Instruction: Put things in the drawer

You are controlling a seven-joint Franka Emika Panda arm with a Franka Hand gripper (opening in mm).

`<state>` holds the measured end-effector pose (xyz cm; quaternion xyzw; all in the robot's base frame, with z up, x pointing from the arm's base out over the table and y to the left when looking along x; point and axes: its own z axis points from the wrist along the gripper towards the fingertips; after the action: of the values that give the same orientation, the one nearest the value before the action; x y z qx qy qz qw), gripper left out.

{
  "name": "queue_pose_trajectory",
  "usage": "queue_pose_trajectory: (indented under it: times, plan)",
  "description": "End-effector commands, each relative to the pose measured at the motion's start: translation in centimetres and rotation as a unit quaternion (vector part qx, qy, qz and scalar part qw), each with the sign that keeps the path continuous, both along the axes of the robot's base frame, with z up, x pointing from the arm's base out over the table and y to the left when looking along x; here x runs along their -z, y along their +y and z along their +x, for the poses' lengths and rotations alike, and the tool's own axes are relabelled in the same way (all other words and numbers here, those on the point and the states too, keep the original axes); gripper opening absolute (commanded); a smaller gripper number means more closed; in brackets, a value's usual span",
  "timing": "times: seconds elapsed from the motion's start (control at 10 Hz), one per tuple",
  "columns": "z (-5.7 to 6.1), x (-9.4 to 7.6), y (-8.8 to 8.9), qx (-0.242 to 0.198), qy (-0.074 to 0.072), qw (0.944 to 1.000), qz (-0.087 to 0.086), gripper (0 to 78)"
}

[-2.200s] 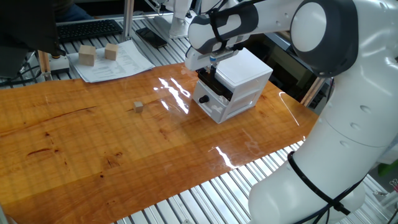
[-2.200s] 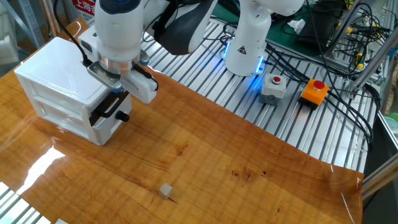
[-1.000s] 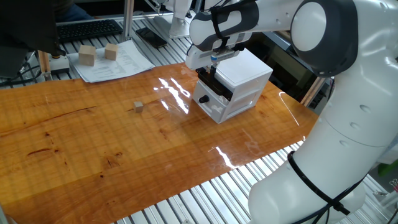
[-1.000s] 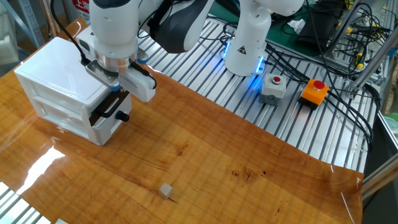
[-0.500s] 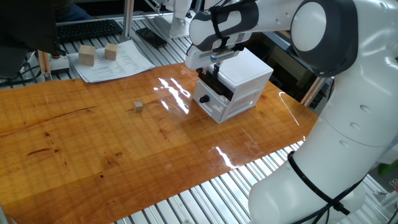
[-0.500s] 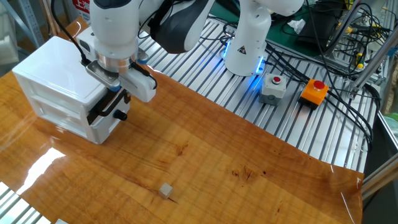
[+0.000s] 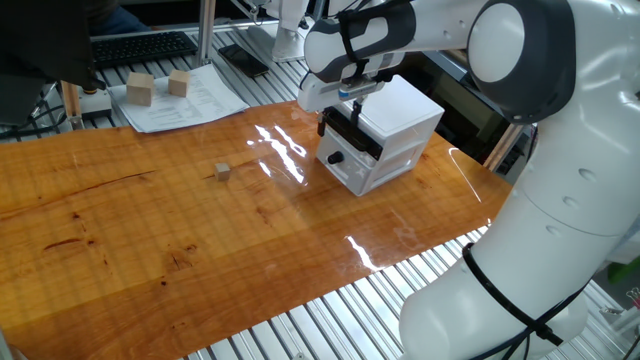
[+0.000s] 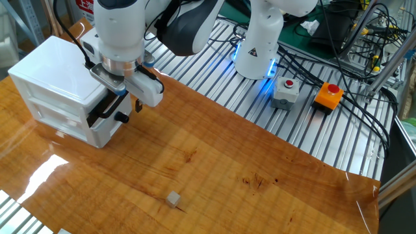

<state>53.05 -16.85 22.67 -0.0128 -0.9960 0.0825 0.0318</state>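
The tiny tan cube (image 7: 222, 172) lies alone on the wooden table, well to the left of the cabinet; it also shows near the front edge in the other fixed view (image 8: 173, 199). The small white cabinet (image 7: 400, 120) (image 8: 52, 78) has its black-fronted upper drawer (image 7: 352, 136) (image 8: 103, 110) shut or nearly shut. My gripper (image 7: 335, 120) (image 8: 128, 101) hangs at the drawer's front and looks open. One finger (image 8: 138, 104) hangs free on the table side of the front. The other is hidden at the handle. It holds nothing.
Two larger tan blocks (image 7: 140, 90) (image 7: 178, 83) rest on a paper sheet (image 7: 190, 105) at the table's far left corner. The lower drawer's black knob (image 7: 336, 158) sits under the gripper. Button boxes (image 8: 286, 91) (image 8: 328, 95) and the arm's base (image 8: 257, 49) stand on the metal slats.
The cabinet has slid a little away from the gripper. One finger now shows clear in front of the drawer front, where before both were tucked at the handle. The cube has not moved.
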Motion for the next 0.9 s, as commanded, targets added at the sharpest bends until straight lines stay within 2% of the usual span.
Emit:
queue_pose_trajectory:
  times: [0.1, 0.2, 0.3, 0.9]
  plan:
    - [0.1, -0.1, 0.0, 0.001, -0.002, 1.0, 0.001, 77.4]
    - [0.1, -0.1, 0.0, 0.001, -0.002, 1.0, 0.001, 77.4]
    - [0.3, 1.8, 1.2, 0.015, -0.004, 0.9984, 0.054, 77.4]
    - [0.2, 1.3, 2.0, 0.021, -0.004, 0.9984, 0.053, 77.4]
